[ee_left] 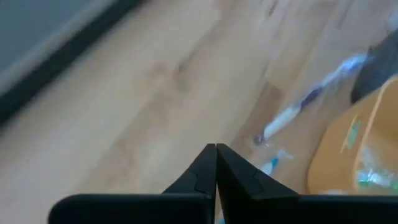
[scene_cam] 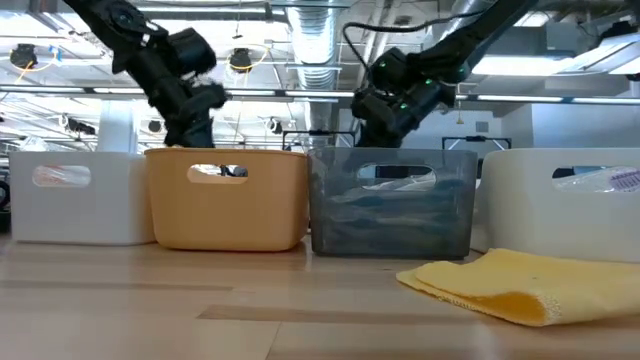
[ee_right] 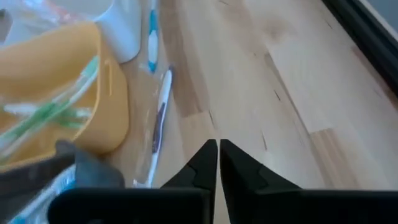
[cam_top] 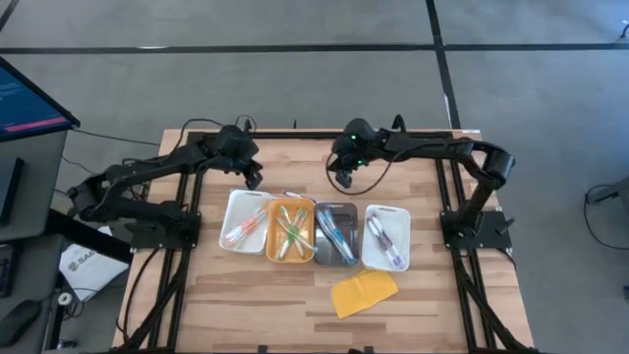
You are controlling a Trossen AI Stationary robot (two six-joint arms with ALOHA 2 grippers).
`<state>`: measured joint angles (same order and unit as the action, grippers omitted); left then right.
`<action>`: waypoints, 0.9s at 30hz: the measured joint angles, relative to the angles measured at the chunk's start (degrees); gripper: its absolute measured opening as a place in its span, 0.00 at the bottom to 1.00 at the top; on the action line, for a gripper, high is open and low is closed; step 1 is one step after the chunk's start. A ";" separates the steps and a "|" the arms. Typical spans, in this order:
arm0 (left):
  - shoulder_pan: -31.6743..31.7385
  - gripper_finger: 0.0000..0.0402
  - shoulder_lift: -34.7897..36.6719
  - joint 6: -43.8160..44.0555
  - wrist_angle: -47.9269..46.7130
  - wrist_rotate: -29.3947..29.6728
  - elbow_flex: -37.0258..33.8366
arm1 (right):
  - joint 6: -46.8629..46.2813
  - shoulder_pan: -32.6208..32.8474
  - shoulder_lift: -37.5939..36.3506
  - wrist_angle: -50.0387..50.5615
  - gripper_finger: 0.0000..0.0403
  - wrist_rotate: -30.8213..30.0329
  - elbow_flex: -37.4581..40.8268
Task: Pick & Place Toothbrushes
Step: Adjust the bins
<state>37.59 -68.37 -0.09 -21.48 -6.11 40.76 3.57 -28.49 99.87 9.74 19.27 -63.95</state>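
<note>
we see four trays in a row on the bench (cam_top: 236, 305): white tray (cam_top: 232, 211), orange tray (cam_top: 274, 234), grey tray (cam_top: 346, 211), second white tray (cam_top: 397, 214), each holding toothbrushes (cam_top: 292, 232). two loose toothbrushes (ee_right: 157, 124) lie on the bench just behind the orange tray. the left end effector (cam_top: 254, 181) hangs behind the first white tray, fingers pressed together on nothing. the right end effector (cam_top: 344, 181) hangs behind the grey tray, also pressed together and empty. a yellow pad (cam_top: 363, 292) lies in front.
</note>
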 joint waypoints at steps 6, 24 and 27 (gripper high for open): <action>0.44 0.00 -3.09 2.47 -0.53 -4.79 -2.78 | -2.57 1.80 6.47 0.49 0.01 0.17 -3.52; -6.65 0.00 -4.42 8.41 2.36 -5.10 -6.74 | -5.13 11.16 11.99 0.14 0.00 -5.01 -7.90; -8.16 0.00 -4.42 9.41 2.39 -5.12 -6.80 | -5.13 12.12 11.99 0.29 0.00 -4.96 -7.90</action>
<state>29.42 -72.79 9.32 -19.08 -11.23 33.95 -1.56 -16.37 111.85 10.02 14.31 -71.85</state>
